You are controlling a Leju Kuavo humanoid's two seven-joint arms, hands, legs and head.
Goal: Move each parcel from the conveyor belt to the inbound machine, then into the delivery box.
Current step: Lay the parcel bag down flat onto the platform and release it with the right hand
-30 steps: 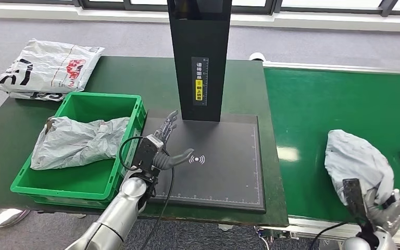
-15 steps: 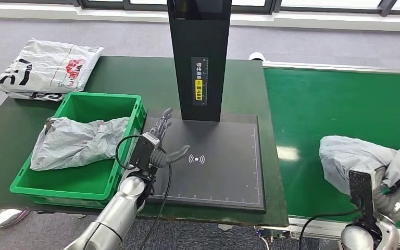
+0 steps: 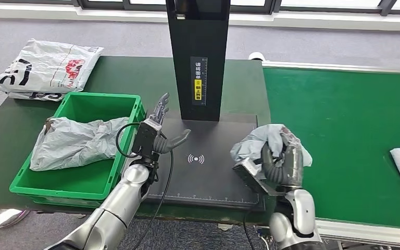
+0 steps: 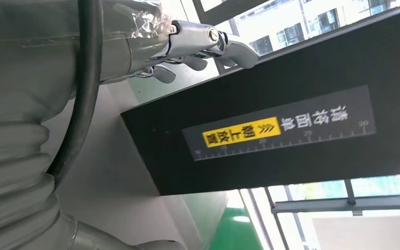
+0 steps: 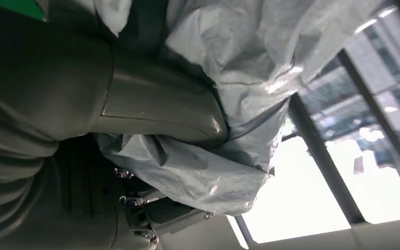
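Since the earlier frame, my right hand [image 3: 280, 165] has carried the grey parcel [image 3: 260, 143], clutched and crumpled without clear long axis, over the inbound machine [image 3: 208, 172]. Left hand [image 3: 159, 136] spread.

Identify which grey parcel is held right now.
The crumpled grey parcel in the right hand, above the black scanner plate; others lie in the green bin and on the belt.
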